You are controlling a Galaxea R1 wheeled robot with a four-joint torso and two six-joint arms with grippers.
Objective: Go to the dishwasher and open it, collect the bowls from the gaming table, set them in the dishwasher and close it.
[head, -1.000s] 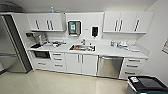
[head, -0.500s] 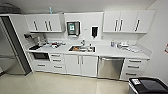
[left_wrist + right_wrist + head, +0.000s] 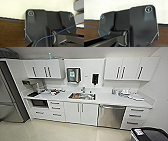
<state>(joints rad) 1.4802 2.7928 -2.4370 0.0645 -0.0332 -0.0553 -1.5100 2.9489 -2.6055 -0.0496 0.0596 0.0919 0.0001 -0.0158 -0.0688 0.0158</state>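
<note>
One brushed stainless-steel dishwasher [image 3: 111, 116] with a flat rectangular front, built in under the white desk [image 3: 110, 99], right of centre along the kitchen run; door shut and upright, front facing the camera, one horizontal bar handle [image 3: 112, 107] running left-right along its top edge, front panel about as wide as it is tall. Just left of it, a white double-door cabinet [image 3: 80, 113] with two vertical bar handles, sitting under one steel sink [image 3: 82, 96] with something orange-brown inside. Just right of the dishwasher, a stack of three white drawers [image 3: 135, 116]. Further left, another drawer stack [image 3: 56, 111], then one black-fronted oven [image 3: 39, 103] set below the desk. One tall steel fridge [image 3: 10, 99] at the far left. Upper white wall cabinets: a left group [image 3: 42, 69] and a right group [image 3: 131, 69]; between them one dark paper-towel dispenser [image 3: 73, 75] and one small black soap dispenser [image 3: 95, 78] on the wall. Clutter on the desk left of the sink and more small items at the right end, too blurred to count or name. One dark-rimmed bin [image 3: 150, 134] near right, on the pale glossy floor [image 3: 62, 130]. Both wrist views show the robot's dark plate over brown wood flooring and the pale kitchen floor, with a thin blue cable [image 3: 60, 32]; jaws of either arm: cannot tell.
</note>
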